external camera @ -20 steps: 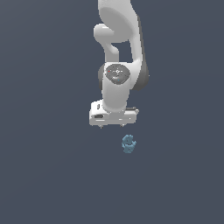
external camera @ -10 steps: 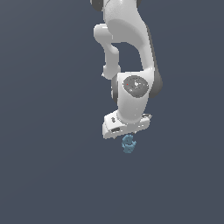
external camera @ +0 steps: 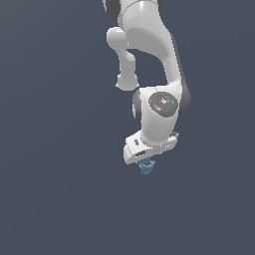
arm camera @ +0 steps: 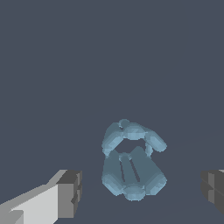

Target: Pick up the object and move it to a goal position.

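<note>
Plain dark slate-grey surface (external camera: 55,199) throughout, with no walls or edges visible. One white arm (external camera: 149,60), one gripper (arm camera: 142,192), one teal-blue object (arm camera: 131,159). Spread wide, holding nothing; dark pads (arm camera: 72,192) flanking the object, apart from it. Lying just beneath the gripper.

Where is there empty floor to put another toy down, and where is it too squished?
Bare dark floor spreads wide on the exterior view's left and right of the arm, and below the blue blob. It is crowded only right at the blob: the gripper hangs just over it, open, one finger on each side.
</note>
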`<move>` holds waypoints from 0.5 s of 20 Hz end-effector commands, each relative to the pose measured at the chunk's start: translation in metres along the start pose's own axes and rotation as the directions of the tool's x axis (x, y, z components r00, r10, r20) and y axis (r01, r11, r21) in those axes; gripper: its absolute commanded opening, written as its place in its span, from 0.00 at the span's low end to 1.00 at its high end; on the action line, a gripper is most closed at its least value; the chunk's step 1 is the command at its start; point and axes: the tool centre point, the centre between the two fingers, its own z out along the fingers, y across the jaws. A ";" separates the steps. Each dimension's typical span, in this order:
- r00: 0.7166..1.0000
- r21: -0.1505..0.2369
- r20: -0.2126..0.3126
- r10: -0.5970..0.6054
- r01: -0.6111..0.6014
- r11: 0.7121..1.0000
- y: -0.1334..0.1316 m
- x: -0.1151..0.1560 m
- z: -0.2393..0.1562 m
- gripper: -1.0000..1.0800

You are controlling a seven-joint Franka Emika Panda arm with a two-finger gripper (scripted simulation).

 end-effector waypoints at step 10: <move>1.000 0.000 -0.001 -0.002 0.002 1.000 0.000 0.000 0.039 0.96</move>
